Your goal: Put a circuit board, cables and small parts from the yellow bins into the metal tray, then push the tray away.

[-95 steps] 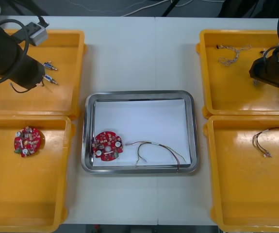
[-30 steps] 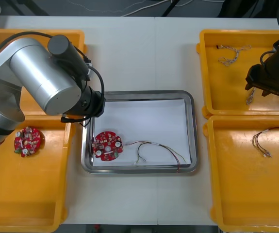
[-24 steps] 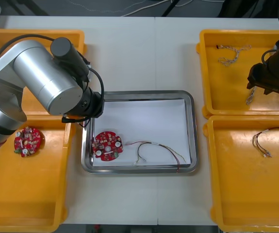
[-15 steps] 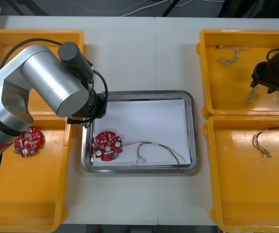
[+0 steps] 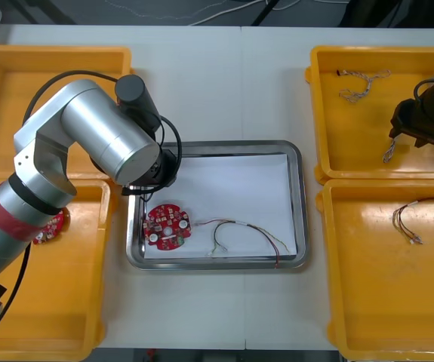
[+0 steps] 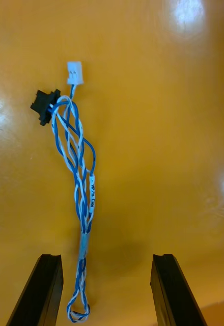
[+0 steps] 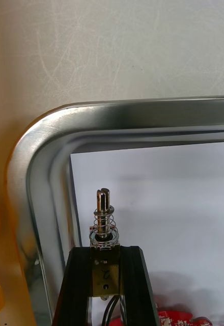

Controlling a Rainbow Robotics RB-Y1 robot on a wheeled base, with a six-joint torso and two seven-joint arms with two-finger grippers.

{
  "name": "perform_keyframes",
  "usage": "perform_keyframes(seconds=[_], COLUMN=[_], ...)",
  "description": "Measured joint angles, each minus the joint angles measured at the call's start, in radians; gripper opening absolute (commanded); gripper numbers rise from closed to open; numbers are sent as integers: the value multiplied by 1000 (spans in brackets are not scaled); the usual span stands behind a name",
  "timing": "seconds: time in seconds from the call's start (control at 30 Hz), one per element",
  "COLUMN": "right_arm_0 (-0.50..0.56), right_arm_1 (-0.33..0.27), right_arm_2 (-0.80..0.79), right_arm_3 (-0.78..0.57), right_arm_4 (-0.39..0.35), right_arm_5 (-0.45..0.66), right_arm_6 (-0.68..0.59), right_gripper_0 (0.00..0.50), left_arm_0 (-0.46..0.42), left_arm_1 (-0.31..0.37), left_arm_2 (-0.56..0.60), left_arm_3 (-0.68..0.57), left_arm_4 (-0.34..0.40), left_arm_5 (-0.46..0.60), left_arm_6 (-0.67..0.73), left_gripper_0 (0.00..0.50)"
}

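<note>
Over the left side of the tray (image 5: 217,146), near its far corner: left pincer (image 7: 106,250), fingers clamped on a small metal part (image 7: 105,216) that sticks out past the fingertips, a spring around its shaft. Part hangs above the white lining, just inside the shiny rim. Tray sits mid-tabletop (image 5: 217,83) between the yellow bins. Inside it: one round red circuit board (image 5: 167,225) at the near left, and a thin cable (image 5: 248,230) curling from beside it toward the near right corner.

Near left bin (image 5: 43,302): a second board (image 5: 53,223), half hidden under the arm.

Far right bin (image 5: 337,143): right pincer (image 6: 106,259) low over the floor, fingers wide apart, gripping nothing. A twisted blue and white cable (image 6: 75,168) lies between them, nearer one finger. A pale cable (image 5: 361,84) lies at the bin's far side.

Near right bin (image 5: 367,302): one loose cable (image 5: 411,219).
</note>
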Motion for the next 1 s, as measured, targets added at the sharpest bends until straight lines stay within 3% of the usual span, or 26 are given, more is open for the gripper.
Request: perform_keyframes(seconds=[1.0], right_arm_0=[0], right_arm_1=[40], right_arm_2=[0], right_arm_3=[22], right_arm_4=[-1], right_arm_5=[-28], right_arm_6=[0], right_gripper_0=[500], left_arm_0=[0], left_arm_1=[-61], left_arm_2=[-7], left_arm_3=[50], left_arm_4=[-77], left_arm_5=[-2], left_arm_6=[-2], left_gripper_0=[5])
